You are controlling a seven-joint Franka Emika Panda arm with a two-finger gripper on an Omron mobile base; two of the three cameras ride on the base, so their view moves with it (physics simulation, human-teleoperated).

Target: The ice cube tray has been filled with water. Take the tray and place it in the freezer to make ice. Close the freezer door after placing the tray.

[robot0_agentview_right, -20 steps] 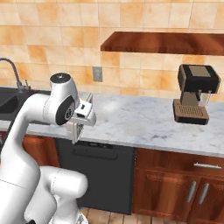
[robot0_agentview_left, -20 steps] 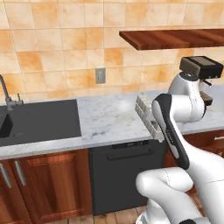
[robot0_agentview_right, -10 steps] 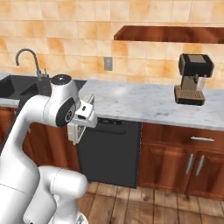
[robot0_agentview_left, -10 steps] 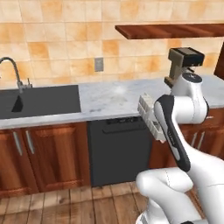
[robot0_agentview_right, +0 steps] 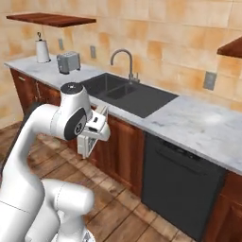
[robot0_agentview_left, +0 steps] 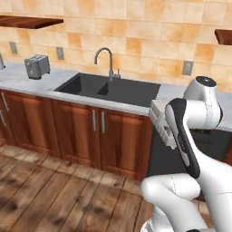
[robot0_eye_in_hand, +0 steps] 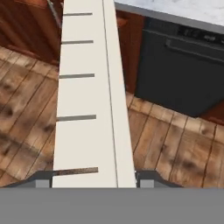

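Since a second ago the base has turned, so both base views have swung from the coffee machine and dishwasher stretch of counter to the sink; the arm's folded pose and the tray in its grip look unchanged.

Nearest, the gripper [robot0_eye_in_hand: 94,177] is pinching the ice cube tray [robot0_eye_in_hand: 89,100] by one short end, a dark fingertip [robot0_eye_in_hand: 43,178] showing on either side of it in the hand view. The tray runs straight out from the fingers as a long pale strip crossed by thin divider lines. In the left base view the ice cube tray [robot0_agentview_left: 161,123] is carried in the air in front of the white arm, clear of the counter, and in the right base view it [robot0_agentview_right: 93,134] hangs on edge at the robot's chest height.

Below and beyond the fingers lies the wooden floor [robot0_eye_in_hand: 173,153]. Past the tray's far end and off to one side stands the black dishwasher [robot0_eye_in_hand: 183,70], with wooden cabinets [robot0_agentview_left: 74,131] beside it. Farther still, the marble counter [robot0_agentview_right: 198,125] holds the dark sink [robot0_agentview_left: 111,88] with its curved faucet [robot0_agentview_left: 105,59]. Farthest from the fingers, a toaster [robot0_agentview_right: 68,62] sits along the counter near a paper towel roll [robot0_agentview_right: 42,50].
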